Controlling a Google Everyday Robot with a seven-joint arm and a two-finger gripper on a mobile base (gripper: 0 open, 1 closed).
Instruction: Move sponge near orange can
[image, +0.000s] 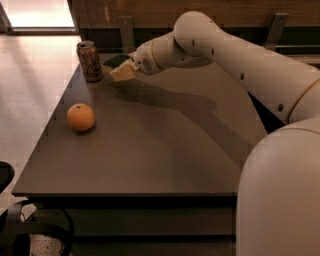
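The orange can (90, 61) is stood upright at the far left of the dark table (150, 165). The sponge (120, 73) is held just right of the can, close beside it with a small gap seen between them. It is lifted off the tabletop, and its shadow is cast on the surface right of the can's base. The pale yellow foam is turned toward the camera; a dark green patch is seen behind it, on the side away from the camera. The sponge is pinched by the gripper (128, 67), which is placed right of the can at roughly the can's mid height. The white arm (225, 55) is stretched in from the right of the can, over the far part of the table. An orange fruit (80, 117) is set in front of the can, nearer the camera, well apart from can and sponge.
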